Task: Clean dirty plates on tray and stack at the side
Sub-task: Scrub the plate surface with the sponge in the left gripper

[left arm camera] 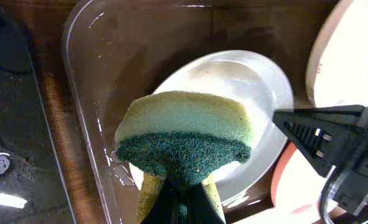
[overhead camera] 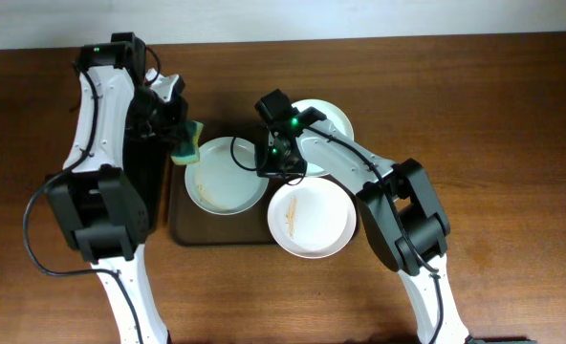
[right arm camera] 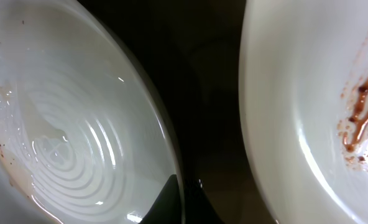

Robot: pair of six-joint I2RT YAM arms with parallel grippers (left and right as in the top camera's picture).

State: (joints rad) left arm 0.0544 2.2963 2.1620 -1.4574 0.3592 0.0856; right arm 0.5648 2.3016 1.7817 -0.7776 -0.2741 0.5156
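Note:
My left gripper [overhead camera: 181, 134] is shut on a yellow-and-green sponge [overhead camera: 187, 141], held above the left edge of the dark brown tray [overhead camera: 221, 235]. In the left wrist view the sponge [left arm camera: 187, 134] hangs over a pale bluish plate [left arm camera: 258, 93]. That plate [overhead camera: 224, 177] lies in the tray with a faint orange-brown streak. My right gripper [overhead camera: 266, 162] is shut on its right rim, which shows between the fingers in the right wrist view [right arm camera: 181, 199]. A white plate with orange-brown streaks [overhead camera: 312, 218] lies at the tray's right end. Another white plate [overhead camera: 331, 119] sits behind, partly hidden by the right arm.
A glossy black tray [left arm camera: 10, 143] lies to the left of the brown tray, under the left arm. The streaked white plate [right arm camera: 308, 93] lies close to the right of the gripped plate [right arm camera: 66, 124]. Brown table top [overhead camera: 493, 115] surrounds the tray.

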